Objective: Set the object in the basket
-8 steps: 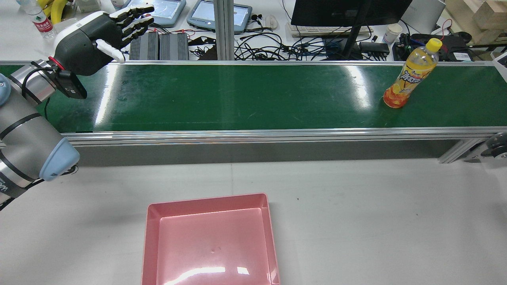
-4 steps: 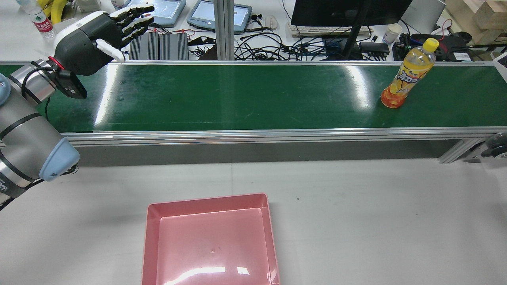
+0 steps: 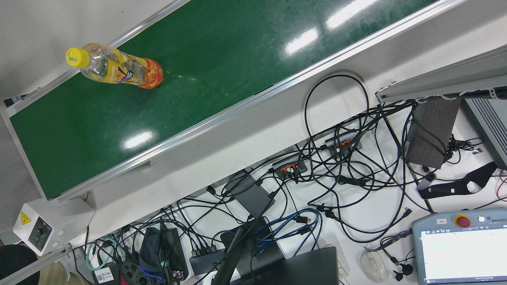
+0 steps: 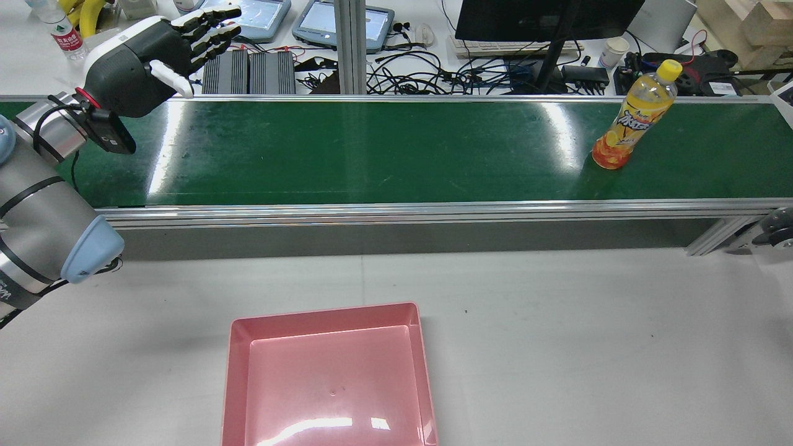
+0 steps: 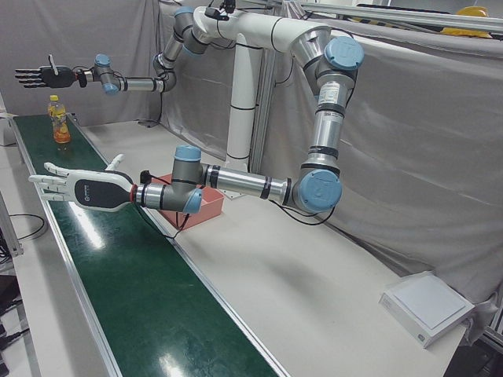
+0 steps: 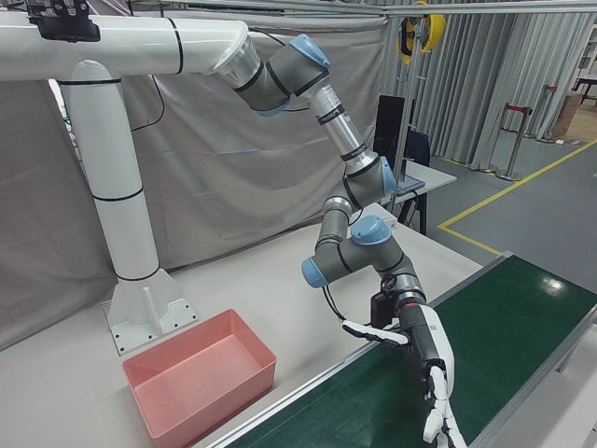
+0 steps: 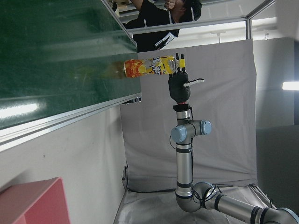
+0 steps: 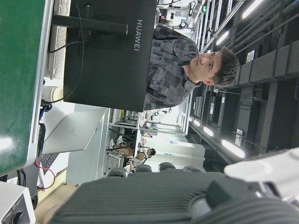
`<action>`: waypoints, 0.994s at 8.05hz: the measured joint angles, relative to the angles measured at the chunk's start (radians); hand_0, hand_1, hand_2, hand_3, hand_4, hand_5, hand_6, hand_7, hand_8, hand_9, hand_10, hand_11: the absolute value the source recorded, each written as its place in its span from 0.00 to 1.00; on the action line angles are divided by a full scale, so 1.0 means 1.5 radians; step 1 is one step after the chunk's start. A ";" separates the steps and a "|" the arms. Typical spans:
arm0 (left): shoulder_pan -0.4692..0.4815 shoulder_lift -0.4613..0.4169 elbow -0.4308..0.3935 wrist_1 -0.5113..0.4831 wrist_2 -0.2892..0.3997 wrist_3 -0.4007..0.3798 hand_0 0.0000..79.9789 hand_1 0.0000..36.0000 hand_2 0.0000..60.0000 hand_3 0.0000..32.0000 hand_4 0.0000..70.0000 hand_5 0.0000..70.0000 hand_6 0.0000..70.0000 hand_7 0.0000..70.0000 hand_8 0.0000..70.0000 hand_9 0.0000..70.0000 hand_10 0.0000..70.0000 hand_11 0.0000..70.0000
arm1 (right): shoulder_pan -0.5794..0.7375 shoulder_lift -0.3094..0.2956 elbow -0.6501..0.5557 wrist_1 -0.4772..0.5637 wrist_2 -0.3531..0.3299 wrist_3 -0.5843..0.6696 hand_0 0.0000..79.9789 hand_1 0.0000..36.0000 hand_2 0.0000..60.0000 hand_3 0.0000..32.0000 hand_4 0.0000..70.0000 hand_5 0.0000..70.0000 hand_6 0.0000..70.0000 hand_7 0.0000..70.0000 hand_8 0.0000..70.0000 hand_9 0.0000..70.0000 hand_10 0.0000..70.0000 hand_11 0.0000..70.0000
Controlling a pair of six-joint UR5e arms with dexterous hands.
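Green belt [image 4: 372, 152] | bottle [image 4: 632, 121] upright | left hand [image 4: 155, 56] well apart, empty

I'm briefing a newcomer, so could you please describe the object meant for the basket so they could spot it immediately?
Find the long green conveyor belt. Near its far end, away from the open left hand, stands a bottle. It is the only item on the belt, with orange drink and a yellow cap.

The left robot hand [image 4: 148, 59] hangs in the air at the far left, fingers [image 4: 207, 28] spread and straight, holding nothing. The right robot hand [image 5: 47, 76] reaches out level on its stretched arm, fingers likewise spread, empty.
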 measured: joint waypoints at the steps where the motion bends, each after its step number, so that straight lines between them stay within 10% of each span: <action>1: 0.000 0.000 -0.001 0.001 0.000 0.000 0.75 0.06 0.00 0.03 0.18 0.25 0.01 0.01 0.10 0.12 0.02 0.04 | 0.000 0.000 0.000 0.000 0.000 0.000 0.00 0.00 0.00 0.00 0.00 0.00 0.00 0.00 0.00 0.00 0.00 0.00; 8: 0.000 0.001 -0.010 0.002 0.000 0.000 0.74 0.05 0.00 0.01 0.19 0.25 0.01 0.02 0.10 0.13 0.02 0.04 | 0.000 0.000 0.000 0.000 0.000 0.000 0.00 0.00 0.00 0.00 0.00 0.00 0.00 0.00 0.00 0.00 0.00 0.00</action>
